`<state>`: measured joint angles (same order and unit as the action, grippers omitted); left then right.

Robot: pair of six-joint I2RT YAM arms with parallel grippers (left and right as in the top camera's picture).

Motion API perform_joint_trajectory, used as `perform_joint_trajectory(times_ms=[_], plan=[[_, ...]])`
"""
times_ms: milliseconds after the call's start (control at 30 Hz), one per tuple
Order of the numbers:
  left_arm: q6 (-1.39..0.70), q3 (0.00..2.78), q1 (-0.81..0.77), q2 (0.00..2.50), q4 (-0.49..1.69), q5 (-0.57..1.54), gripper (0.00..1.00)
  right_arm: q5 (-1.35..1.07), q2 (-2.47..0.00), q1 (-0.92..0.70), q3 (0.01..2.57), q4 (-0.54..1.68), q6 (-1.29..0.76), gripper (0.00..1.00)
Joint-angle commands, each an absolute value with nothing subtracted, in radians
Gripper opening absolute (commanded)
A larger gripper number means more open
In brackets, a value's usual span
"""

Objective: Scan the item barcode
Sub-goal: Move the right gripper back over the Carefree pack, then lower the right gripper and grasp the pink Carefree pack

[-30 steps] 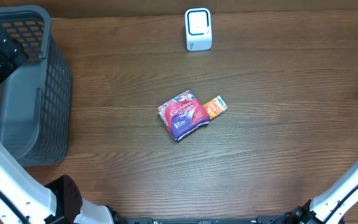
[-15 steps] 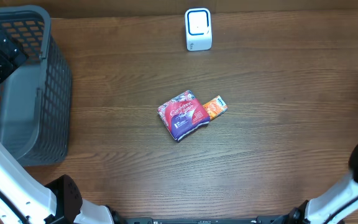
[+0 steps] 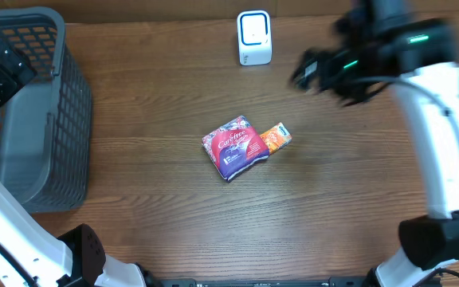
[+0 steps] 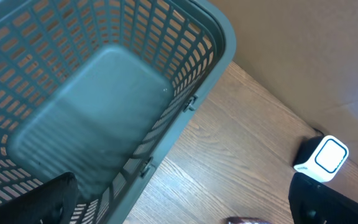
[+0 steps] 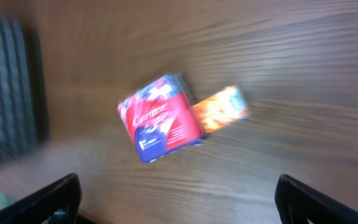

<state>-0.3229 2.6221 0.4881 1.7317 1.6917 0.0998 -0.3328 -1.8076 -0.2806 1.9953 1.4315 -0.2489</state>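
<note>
Right pincer (image 3: 303,72) blurred, jaws spread wide; red packet (image 3: 235,147) touching orange packet (image 3: 276,137)

Pouch (image 3: 235,147) touching packet (image 3: 276,137); scanner (image 3: 254,37) behind

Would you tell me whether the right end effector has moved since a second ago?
Yes: the right end effector has swung inward, ending beside the scanner.
</note>
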Motion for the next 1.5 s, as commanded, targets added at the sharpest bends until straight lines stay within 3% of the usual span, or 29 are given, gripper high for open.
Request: perform_joint_trajectory(times_ms=[0, 167, 300, 533, 833, 1033, 1200, 1467], plan=[[-0.337, 2.619, 0.492, 1.732, 1.690, 0.094, 1.00, -0.306, -1.810, -0.440, 1.812, 1.317, -0.169, 1.00], [-0.337, 2.619, 0.492, 1.732, 1.690, 0.094, 1.00, -0.233, -1.810, -0.594, 1.535, 1.043, -0.167, 0.98], [-0.337, 2.619, 0.492, 1.732, 1.689, 0.094, 1.00, -0.233, -1.810, -0.609, 1.421, 0.921, -0.167, 0.78], [-0.337, 2.619, 0.492, 1.732, 1.689, 0.094, 1.00, -0.217, -1.818, -0.605, 1.312, 0.706, -0.145, 0.74], [-0.337, 2.619, 0.492, 1.732, 1.690, 0.094, 1.00, -0.211, -1.835, -0.540, 1.313, 0.607, -0.185, 0.80], [-0.337, 2.619, 0.492, 1.732, 1.689, 0.094, 1.00, -0.278, -1.835, -0.385, 1.339, 0.606, -0.219, 0.80], [-0.337, 2.619, 0.492, 1.732, 1.689, 0.094, 1.00, -0.296, -1.835, -0.306, 1.339, 0.607, -0.324, 1.00], [-0.337, 2.619, 0.492, 1.732, 1.689, 0.094, 1.00, -0.357, -1.843, -0.310, 1.329, 0.561, -0.308, 1.00]])
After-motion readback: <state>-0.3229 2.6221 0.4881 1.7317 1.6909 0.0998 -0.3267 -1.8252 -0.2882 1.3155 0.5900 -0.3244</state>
